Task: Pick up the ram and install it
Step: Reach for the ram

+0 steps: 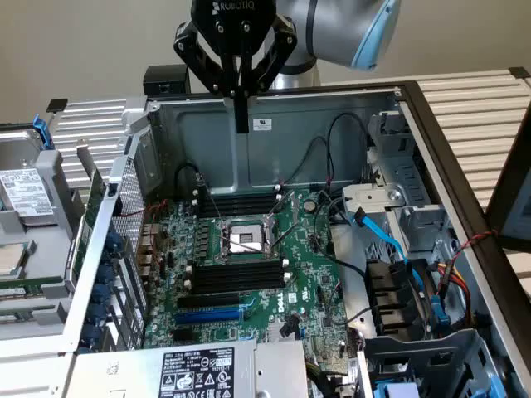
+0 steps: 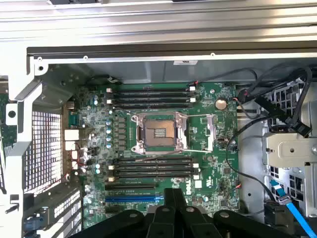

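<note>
Ok, we're looking at the open PC case [image 1: 290,133] [image 2: 148,69] lying on the slatted counter [image 1: 473,108], green mobo [image 1: 311,274] [image 2: 208,99] facing up. The claw [image 1: 241,124] [image 2: 173,193] hangs above the case's far wall in the exterior view, well clear of the board, touching nothing. Its fingers [image 1: 241,99] are pressed together into one dark bar. Whether sth thin is pinched between them, we can't tell.

From the wrist cam we see the fingertips pointing down over the board's near edge, just beside the long blue slot [image 2: 133,199] [image 1: 207,316].

CPU socket [image 1: 242,240] [image 2: 159,133] sits mid-board with its metal frame. One bank of black mem slots [image 1: 241,203] [image 2: 148,96] lies on its far side, by the case wall. The other bank [image 1: 236,278] [image 2: 151,168] lies between the socket and the blue slot. White end clips show on both.

The ram: we can't pick out a green stick for sure. The slots all read dark, and we can't tell if any is filled.

Other bits: coin battery [image 2: 221,103] near the far bank, light-blue cable [image 1: 386,236] [image 2: 297,218] running through the drive bay on the exterior view's right, PSU label [image 1: 195,373] at the near edge.
</note>
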`<state>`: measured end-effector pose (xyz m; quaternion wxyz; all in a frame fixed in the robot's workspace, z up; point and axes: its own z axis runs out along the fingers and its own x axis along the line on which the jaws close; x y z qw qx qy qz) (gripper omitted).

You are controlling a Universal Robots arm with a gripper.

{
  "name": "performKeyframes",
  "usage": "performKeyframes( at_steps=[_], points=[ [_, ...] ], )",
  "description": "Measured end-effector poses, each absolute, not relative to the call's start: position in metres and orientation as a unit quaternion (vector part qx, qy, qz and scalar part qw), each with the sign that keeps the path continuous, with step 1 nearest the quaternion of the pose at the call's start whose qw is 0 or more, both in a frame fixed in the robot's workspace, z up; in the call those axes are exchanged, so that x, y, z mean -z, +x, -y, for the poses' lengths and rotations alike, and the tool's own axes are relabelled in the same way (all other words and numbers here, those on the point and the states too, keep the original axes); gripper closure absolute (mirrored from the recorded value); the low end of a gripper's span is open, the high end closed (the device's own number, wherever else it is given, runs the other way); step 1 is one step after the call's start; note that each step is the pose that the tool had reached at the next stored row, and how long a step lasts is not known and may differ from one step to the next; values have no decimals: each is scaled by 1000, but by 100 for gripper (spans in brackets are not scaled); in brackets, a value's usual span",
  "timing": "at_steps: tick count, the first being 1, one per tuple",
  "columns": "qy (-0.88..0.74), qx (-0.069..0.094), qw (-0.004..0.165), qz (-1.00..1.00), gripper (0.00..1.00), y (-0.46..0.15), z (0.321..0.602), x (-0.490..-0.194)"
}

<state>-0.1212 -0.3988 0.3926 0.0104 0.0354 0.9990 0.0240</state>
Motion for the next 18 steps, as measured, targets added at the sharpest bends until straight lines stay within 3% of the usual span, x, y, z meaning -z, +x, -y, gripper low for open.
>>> performKeyframes(
  at_steps=[18],
  points=[
    [35,-24,11,-999,90,-142,399,-393]
  ],
)
